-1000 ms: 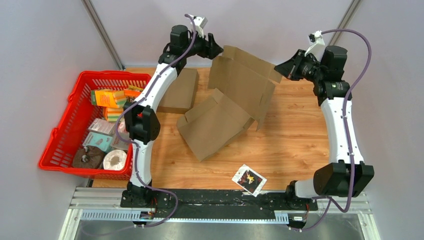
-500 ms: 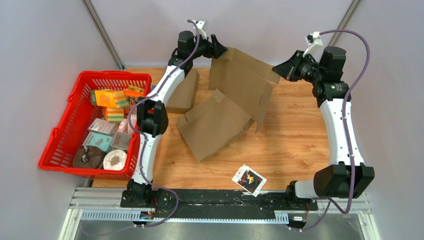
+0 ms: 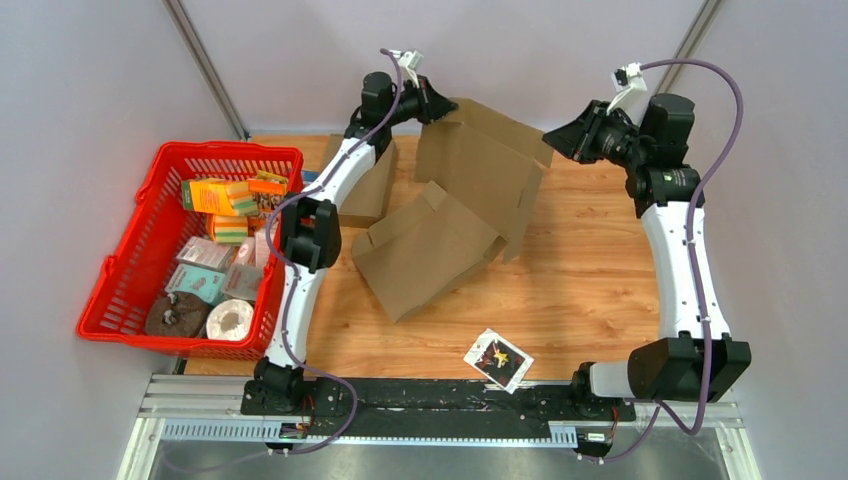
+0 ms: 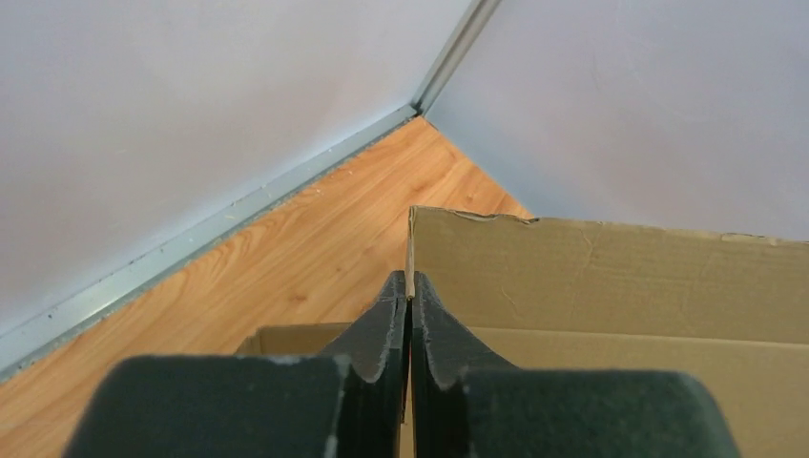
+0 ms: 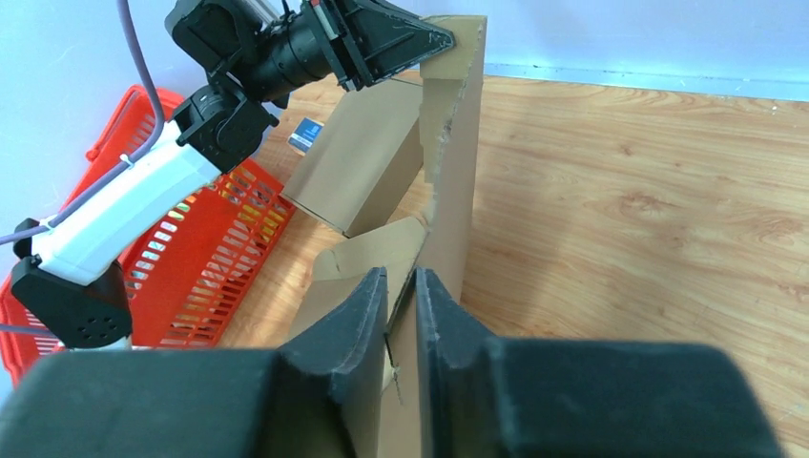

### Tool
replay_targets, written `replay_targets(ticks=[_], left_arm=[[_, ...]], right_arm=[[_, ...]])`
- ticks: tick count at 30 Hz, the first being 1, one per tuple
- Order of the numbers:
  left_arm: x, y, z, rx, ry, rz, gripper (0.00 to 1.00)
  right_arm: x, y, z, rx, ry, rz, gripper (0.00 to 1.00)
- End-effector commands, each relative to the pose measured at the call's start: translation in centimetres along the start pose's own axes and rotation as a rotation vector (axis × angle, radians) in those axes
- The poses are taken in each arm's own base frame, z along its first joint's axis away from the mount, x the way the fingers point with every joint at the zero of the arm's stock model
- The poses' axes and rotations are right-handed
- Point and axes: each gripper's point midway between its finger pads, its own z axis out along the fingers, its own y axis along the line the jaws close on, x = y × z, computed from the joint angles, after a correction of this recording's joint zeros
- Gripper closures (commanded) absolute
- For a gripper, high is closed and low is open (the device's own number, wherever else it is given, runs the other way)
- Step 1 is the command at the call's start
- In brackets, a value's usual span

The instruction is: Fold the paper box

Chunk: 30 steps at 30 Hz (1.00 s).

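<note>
Left edge: red plastic basket [image 3: 125, 250] on the wooden table [image 3: 600, 260], packed with small boxes and packets, orange ones at its far end.

Just right of the basket, a brown carton lies on the table under the left arm.

Left gripper [image 4: 410, 286] is up at the far side. Its fingers are clenched on the top left corner of the brown corrugated cardboard box [image 3: 480, 175], and the wrist view shows the thin panel edge pinched between the pads with no gap.

The box sits centre-rear on the table, part unfolded. One large panel is held upright between the two grippers. A second large panel with flaps slopes down from it toward the near side and rests on the wood.

Right gripper [image 5: 401, 286] is at the upright panel's right end, higher than the left one. Its fingers are starting to open on that panel's edge, with cardboard visible between them in the wrist view.

Near the front edge, right of centre: a small black-and-white packet [image 3: 499, 360], flat on the table, well apart from the box.
</note>
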Motion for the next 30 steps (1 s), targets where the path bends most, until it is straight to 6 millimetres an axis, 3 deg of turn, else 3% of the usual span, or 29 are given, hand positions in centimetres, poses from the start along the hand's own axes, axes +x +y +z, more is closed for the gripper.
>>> replay_targets(ticks=[1, 2, 3, 4, 6, 7, 8, 10, 11, 12, 14, 15, 16, 17, 18, 19, 20, 22, 25, 26, 30], left_arm=[[-5.1, -4.1, -1.7, 0.013, -0.056, 0.137, 0.96], [-4.2, -3.6, -2.0, -0.009, -0.037, 0.143, 0.97], [-4.5, -3.7, -2.4, -0.028, -0.043, 0.158, 0.99], [-6.0, -5.1, -3.2, -0.028, -0.062, 0.188, 1.0], [-5.2, -5.2, -4.1, -0.051, -0.036, 0.205, 1.0], [-6.7, -6.5, -5.0, -0.051, -0.054, 0.231, 1.0], [-5.7, -6.3, -5.5, -0.066, -0.028, 0.232, 1.0], [-7.0, -8.2, -6.8, -0.062, -0.047, 0.265, 1.0], [-6.1, -8.0, -7.2, -0.07, -0.026, 0.27, 1.0], [-6.0, -8.4, -7.5, -0.074, -0.021, 0.279, 1.0], [-5.9, -9.1, -8.3, -0.086, 0.001, 0.302, 1.0], [-5.7, -9.2, -8.5, -0.09, 0.008, 0.308, 1.0], [-5.8, -9.7, -8.9, -0.092, 0.012, 0.311, 1.0], [-5.6, -9.7, -9.2, -0.093, 0.022, 0.316, 1.0], [-5.5, -9.9, -9.4, -0.094, 0.025, 0.321, 1.0], [-5.3, -9.9, -9.7, -0.1, 0.035, 0.319, 1.0], [-5.2, -10.0, -9.8, -0.1, 0.041, 0.329, 1.0], [-5.1, -10.2, -10.2, -0.101, 0.05, 0.339, 1.0], [-4.4, -10.2, -10.5, -0.104, 0.079, 0.341, 1.0], [-4.4, -10.3, -10.6, -0.101, 0.079, 0.349, 1.0], [-4.4, -10.5, -10.8, -0.092, 0.093, 0.365, 1.0]], right_arm=[[-0.7, 0.9, -0.9, 0.009, -0.02, -0.043, 0.7], [-0.8, 0.2, -0.9, 0.053, -0.024, -0.048, 0.61], [-0.5, -0.6, -0.9, 0.086, -0.01, -0.069, 0.47], [0.3, -1.4, -1.1, 0.131, 0.019, -0.054, 0.4], [0.1, -3.1, -1.5, 0.225, 0.023, -0.089, 0.26], [0.8, -3.8, -1.4, 0.248, 0.052, -0.087, 0.22], [0.8, -4.4, -1.5, 0.282, 0.059, -0.099, 0.2], [0.7, -4.0, -0.8, 0.27, 0.086, -0.173, 0.13], [0.7, -4.2, -0.6, 0.269, 0.093, -0.205, 0.1], [1.0, -2.1, 0.7, 0.214, 0.111, -0.258, 0.05], [2.2, -2.8, 2.5, 0.217, 0.192, -0.388, 0.02], [2.9, -1.9, 3.7, 0.188, 0.226, -0.434, 0.0], [2.2, -1.2, 4.2, 0.174, 0.227, -0.477, 0.0], [3.0, -2.5, 5.7, 0.19, 0.277, -0.526, 0.0], [3.0, -1.7, 6.5, 0.184, 0.287, -0.565, 0.0], [1.8, -1.3, 6.8, 0.199, 0.272, -0.603, 0.0], [1.9, -2.3, 7.8, 0.227, 0.294, -0.64, 0.0], [0.8, -1.5, 8.4, 0.218, 0.284, -0.683, 0.0], [1.1, -1.5, 10.0, 0.167, 0.299, -0.703, 0.0], [0.5, -0.4, 10.3, 0.119, 0.283, -0.714, 0.0], [1.6, -0.3, 12.9, 0.023, 0.312, -0.732, 0.0]])
